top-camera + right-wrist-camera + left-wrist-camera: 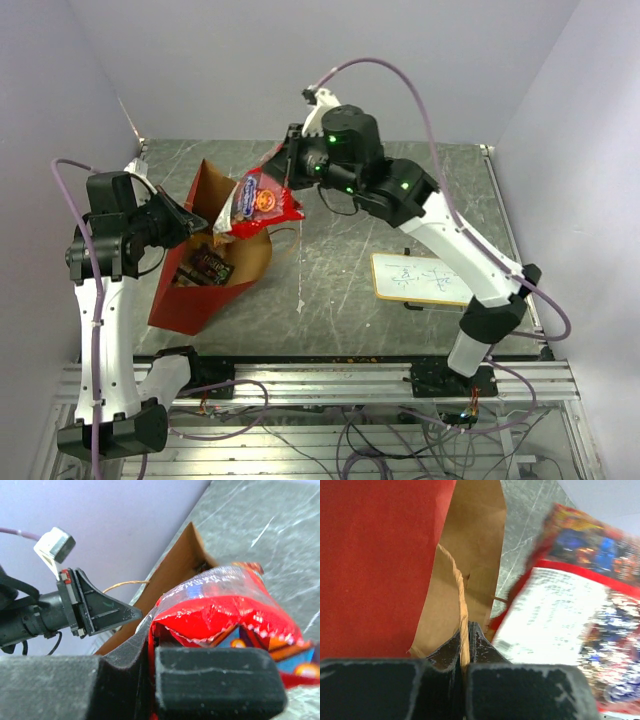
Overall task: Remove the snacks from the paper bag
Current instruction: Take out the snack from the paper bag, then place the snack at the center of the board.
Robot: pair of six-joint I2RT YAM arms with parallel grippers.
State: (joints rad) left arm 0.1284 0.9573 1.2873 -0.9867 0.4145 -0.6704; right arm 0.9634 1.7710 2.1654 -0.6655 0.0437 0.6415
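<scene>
- The right gripper (150, 647) is clamping the red snack bag (258, 205), dangling it above the paper bag (195, 295)'s mouth.
- The left gripper (465, 647) is pinching the twisted handle (460, 595); darker packets (206, 267) are lying inside.

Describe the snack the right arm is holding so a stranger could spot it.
Start at the big red paper bag, open on the table's left side. Just above its mouth, a large flat snack bag hangs from the right gripper. Unlike the small dark packets down inside the paper bag, it is bright red with a white label and off the table.
</scene>
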